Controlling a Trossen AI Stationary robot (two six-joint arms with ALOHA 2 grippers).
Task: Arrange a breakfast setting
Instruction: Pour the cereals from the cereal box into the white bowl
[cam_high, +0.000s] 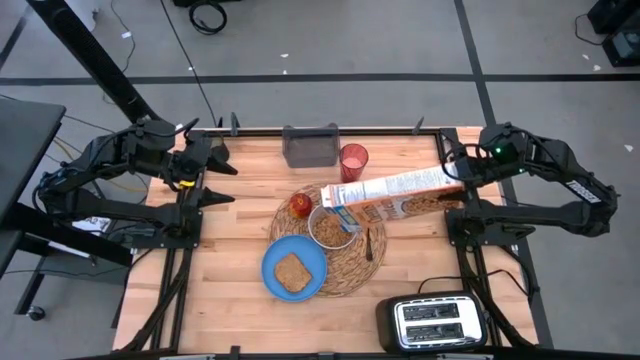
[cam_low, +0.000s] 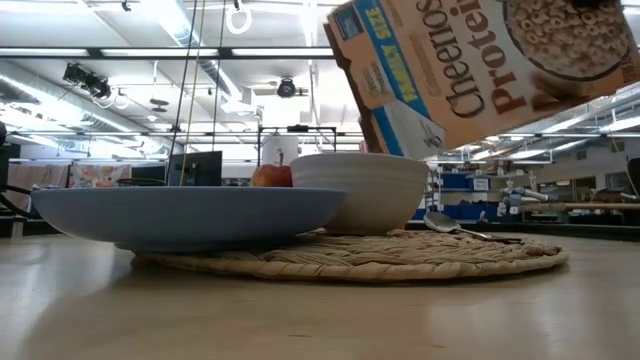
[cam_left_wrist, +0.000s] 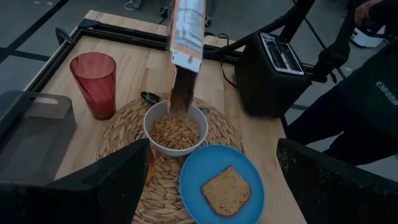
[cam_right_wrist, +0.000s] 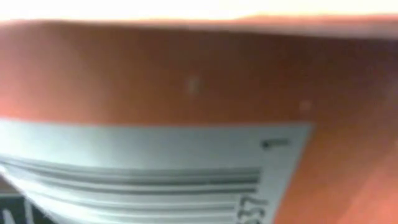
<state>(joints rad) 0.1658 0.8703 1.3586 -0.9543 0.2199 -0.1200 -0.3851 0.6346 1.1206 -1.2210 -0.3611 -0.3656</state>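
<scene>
Cardboard, light and easily crushed: the Cheerios Protein box (cam_high: 395, 195) hangs tilted from the right gripper (cam_high: 455, 190), clamped near its base (best hold), mouth pouring into the white bowl (cam_high: 329, 229) beyond. Left gripper (cam_high: 222, 180) waits, spread wide.

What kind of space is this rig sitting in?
Likely a lab or workshop, not a kitchen. The low view shows exposed ducts and ceiling strip lights behind the wooden table. The high view shows bare floor with taped lines.
</scene>
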